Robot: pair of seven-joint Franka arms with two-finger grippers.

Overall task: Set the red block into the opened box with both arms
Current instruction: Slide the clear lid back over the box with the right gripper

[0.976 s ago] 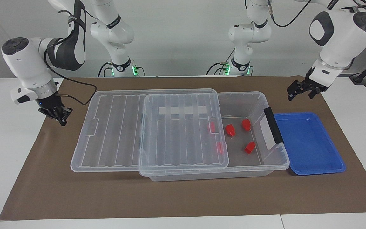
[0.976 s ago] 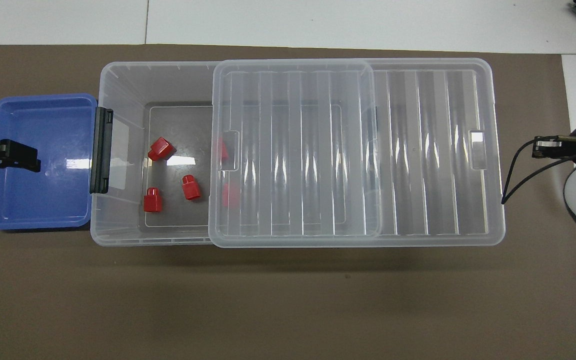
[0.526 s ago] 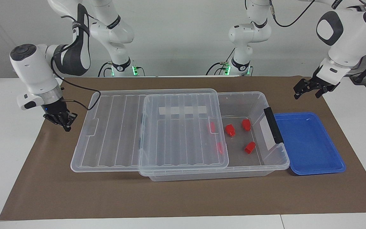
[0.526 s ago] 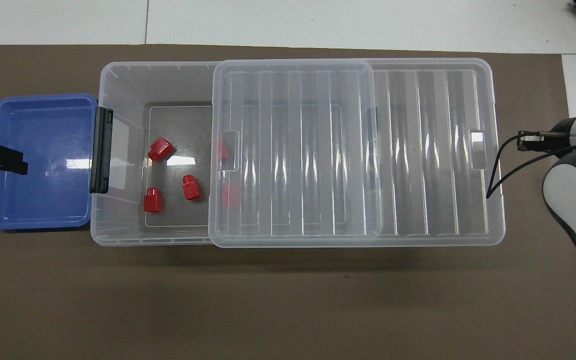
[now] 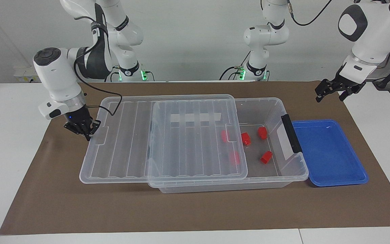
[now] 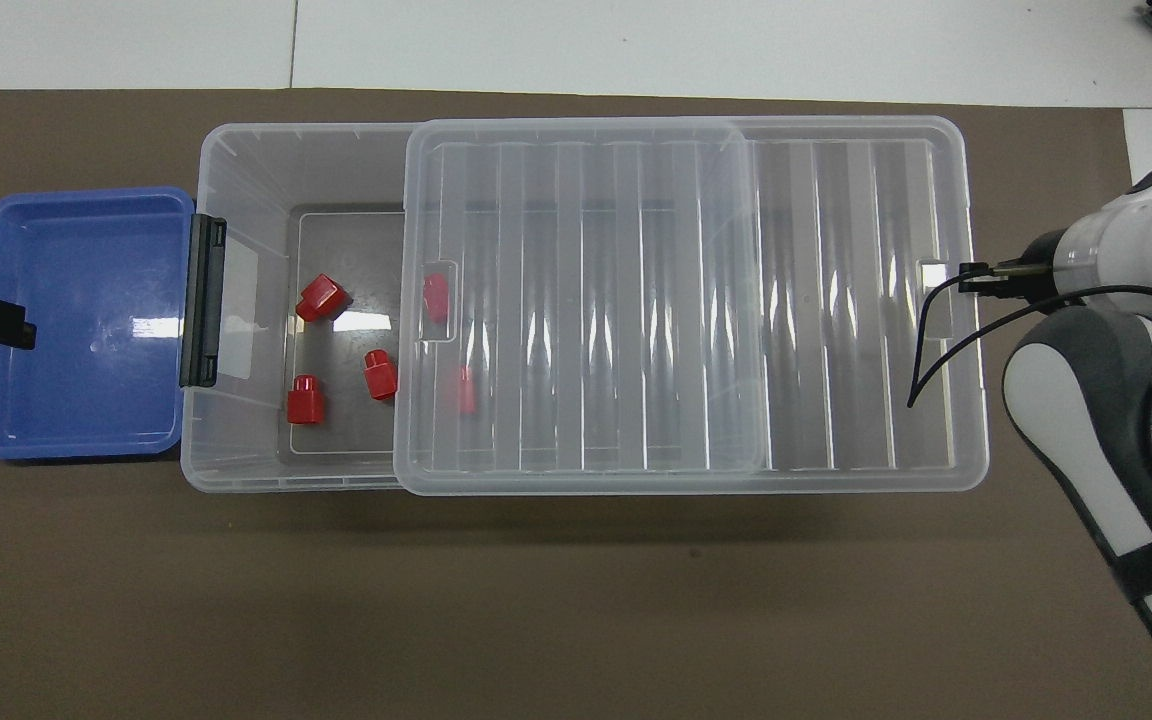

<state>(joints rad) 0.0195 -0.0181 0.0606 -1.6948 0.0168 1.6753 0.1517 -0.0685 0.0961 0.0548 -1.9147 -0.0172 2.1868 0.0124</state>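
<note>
1. Red blocks: five are lying on the floor of the box; three are sitting in the uncovered part toward the left arm's end, two are showing through the clear lid. None is being carried and none is lying in the blue tray.
2. Box: it is standing partly uncovered, the lid resting across its middle and overhanging toward the right arm's end. The black handle is facing the blue tray, which is sitting just beside that end.
3. Right gripper: fingertips are pressed together, holding nothing, and it is sitting at the lid's overhanging edge by the small tab; contact looks likely but cannot be confirmed.
4. Left gripper: it is hanging with fingers spread and empty, over the brown mat near the tray's corner, waiting.
5. Step, as judged: placement looks done; the lid is being pushed over the box.
6. Next move probably calls for a level, steady push along the box's length, so the lid is riding the rim rather than tipping.
</note>
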